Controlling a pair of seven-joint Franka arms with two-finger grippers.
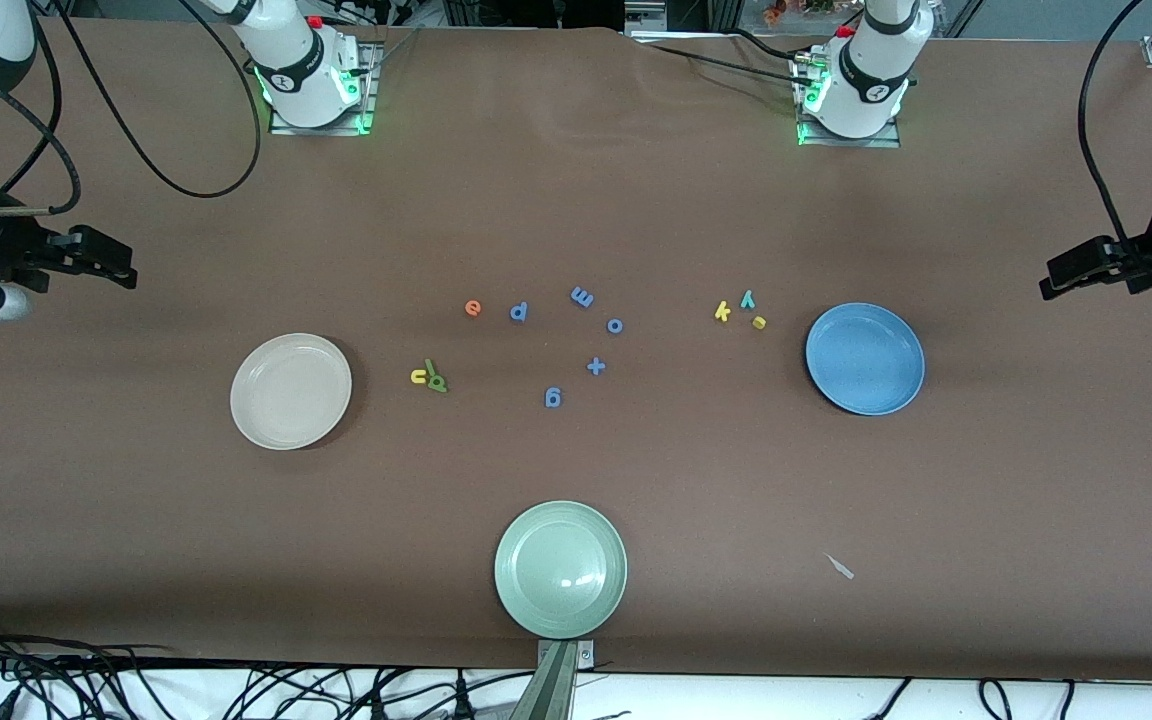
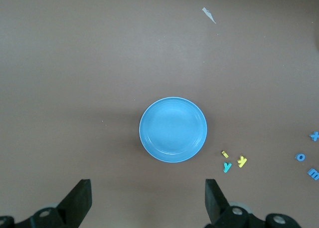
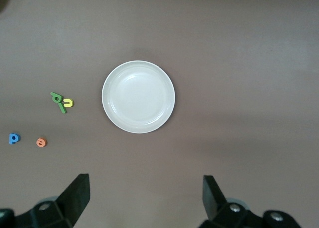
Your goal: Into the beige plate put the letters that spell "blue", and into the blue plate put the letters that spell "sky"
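Brown table (image 1: 576, 200): letters loose between beige plate (image 1: 290, 391) and blue plate (image 1: 865, 358); nothing sorted. Left gripper (image 2: 148, 200), right gripper (image 3: 146, 198) wide, empty, waiting above own plates.

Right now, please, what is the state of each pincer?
Left pincer: open, holding nothing, high above the blue plate.
Right pincer: open, holding nothing, high above the beige plate.
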